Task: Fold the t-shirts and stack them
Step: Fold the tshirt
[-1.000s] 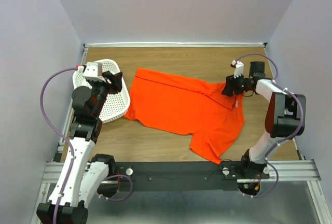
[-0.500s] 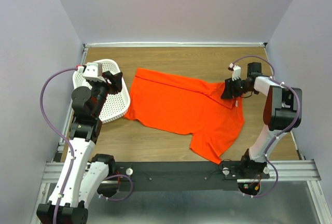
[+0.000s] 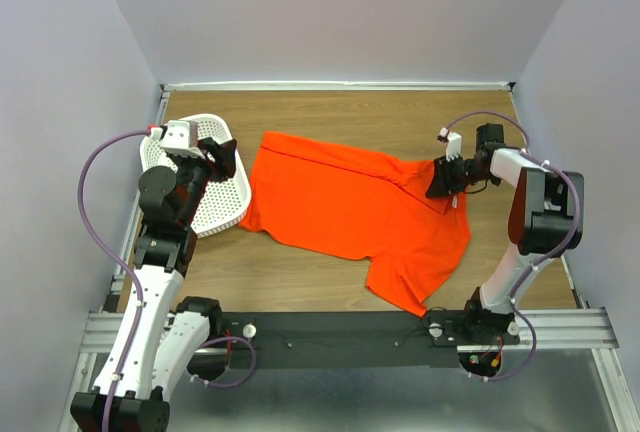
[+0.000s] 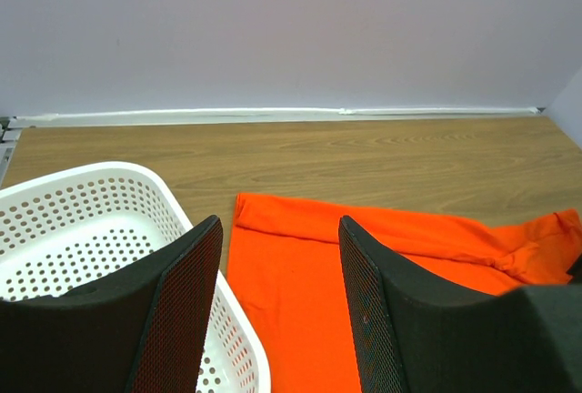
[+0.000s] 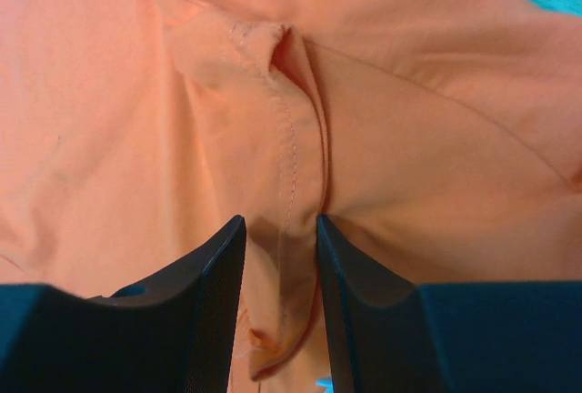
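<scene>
We see the orange-red t-shirt [image 3: 350, 207] lying spread across the middle of the wooden table [image 3: 330, 117], mostly flat. One part of it reaches toward the near edge on the right. Its left edge lies just beside the white perforated basket [image 3: 228, 210], which sits at the table's left side. In the left wrist view, the t-shirt [image 4: 418, 238] shows a narrow band turned over along its far edge, and the basket [image 4: 82, 220] sits low on the left. The left gripper [image 3: 222, 157] hovers over the basket's right rim. Its fingers are spread wide with nothing between them, and through the gap of the left gripper [image 4: 280, 229] we see both the rim and the cloth beyond. The right gripper [image 3: 438, 180] is down at the t-shirt's far right corner. In the right wrist view, the right gripper [image 5: 280, 225] has its fingers drawn close together. A raised, stitched ridge of the t-shirt [image 5: 409, 138] runs into the narrow gap between them, so we read it as about to pinch the cloth. Wrinkles fan out from that spot.
</scene>
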